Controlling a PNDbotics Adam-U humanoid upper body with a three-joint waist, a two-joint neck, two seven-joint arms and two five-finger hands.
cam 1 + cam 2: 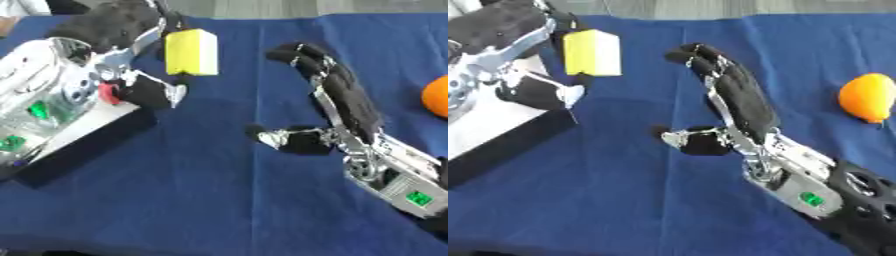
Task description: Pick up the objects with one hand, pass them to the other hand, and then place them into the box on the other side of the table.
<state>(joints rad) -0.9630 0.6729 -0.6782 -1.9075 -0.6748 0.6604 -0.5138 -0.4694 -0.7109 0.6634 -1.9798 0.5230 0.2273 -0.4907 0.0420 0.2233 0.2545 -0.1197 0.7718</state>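
The yellow block (192, 51) hung at the far left of the scene, above the blue tablecloth (219, 190) and just right of the box (83, 137), pinched at its left side by our left hand (122, 30). We judged it light and stiff, with flat, fairly smooth faces that could slip, so opposite flat sides looked the best places to take hold. Our left hand had its fingers curled over the block's upper left edge and its thumb (540, 95) reaching toward the lower edge, so it was closed on the block. Our right hand (741, 102) hung above the table, right of the middle, well apart from the block, with its fingers curved, their tips pointing left, and its thumb spread out to the left, holding nothing. An orange fruit (868, 97) sat untouched at the far right.
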